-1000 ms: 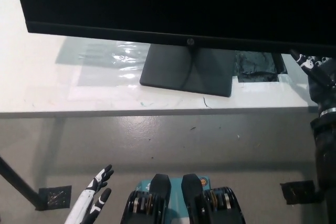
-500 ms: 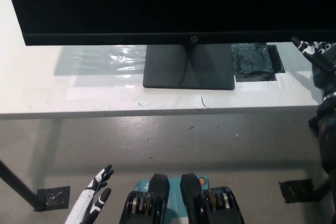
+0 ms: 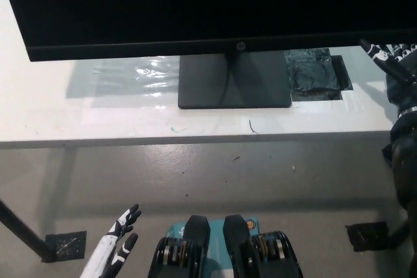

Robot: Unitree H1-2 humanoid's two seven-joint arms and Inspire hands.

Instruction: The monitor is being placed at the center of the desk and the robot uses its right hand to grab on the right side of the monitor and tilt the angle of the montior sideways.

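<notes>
A wide black monitor (image 3: 208,4) fills the top of the head view, standing on its flat dark base (image 3: 234,81) on the white desk (image 3: 78,118). Its lower edge runs almost level, rising slightly toward the right. My black right hand (image 3: 397,63) is at the monitor's lower right corner, its fingers open against that side. Part of the hand is cut off by the picture's edge. My white left hand (image 3: 117,242) hangs low at the lower left, fingers apart, holding nothing.
A black patch (image 3: 316,73) lies on the desk right of the base, and a shiny clear film (image 3: 140,73) left of it. Below the desk's front edge is grey floor, with a dark desk leg (image 3: 23,232) and black floor pads (image 3: 371,236).
The monitor has swung sideways: its lower edge sloped down to the right before and is now about level. The base turned with it. My right hand moved up slightly with the corner.
</notes>
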